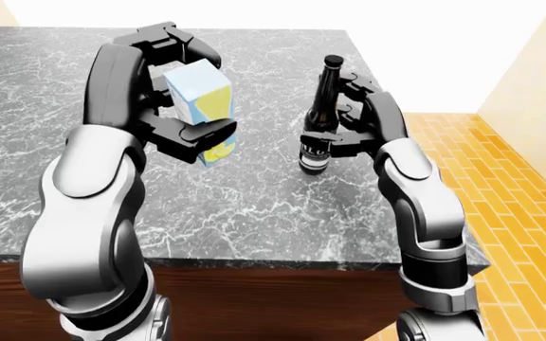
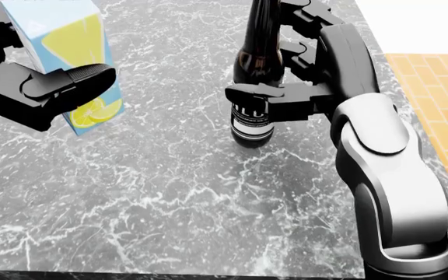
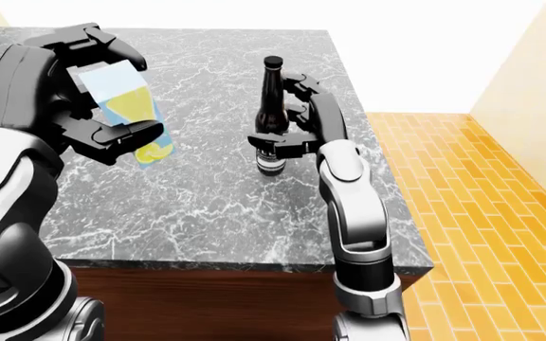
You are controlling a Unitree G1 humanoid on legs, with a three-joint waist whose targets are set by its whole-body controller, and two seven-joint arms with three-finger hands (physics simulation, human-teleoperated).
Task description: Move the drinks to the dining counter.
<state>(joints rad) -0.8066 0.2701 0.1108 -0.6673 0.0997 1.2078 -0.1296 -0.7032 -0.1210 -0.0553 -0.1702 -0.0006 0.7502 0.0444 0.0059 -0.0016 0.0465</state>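
Observation:
A blue-and-white juice carton (image 1: 206,96) with a yellow lemon print is held tilted over the dark marble counter (image 2: 169,192). My left hand (image 1: 186,89) is shut on it, fingers over the top and thumb across its near face. A dark brown beer bottle (image 2: 257,64) with a white label stands upright, its base at the counter surface; whether it rests there I cannot tell. My right hand (image 2: 274,76) is shut on the bottle, thumb across the label and fingers behind the body.
The counter's right edge (image 1: 415,142) runs close beside the bottle, with orange brick floor (image 1: 501,185) beyond it. Its near edge (image 1: 254,259) lies at the bottom of the left-eye view, above a dark wood base.

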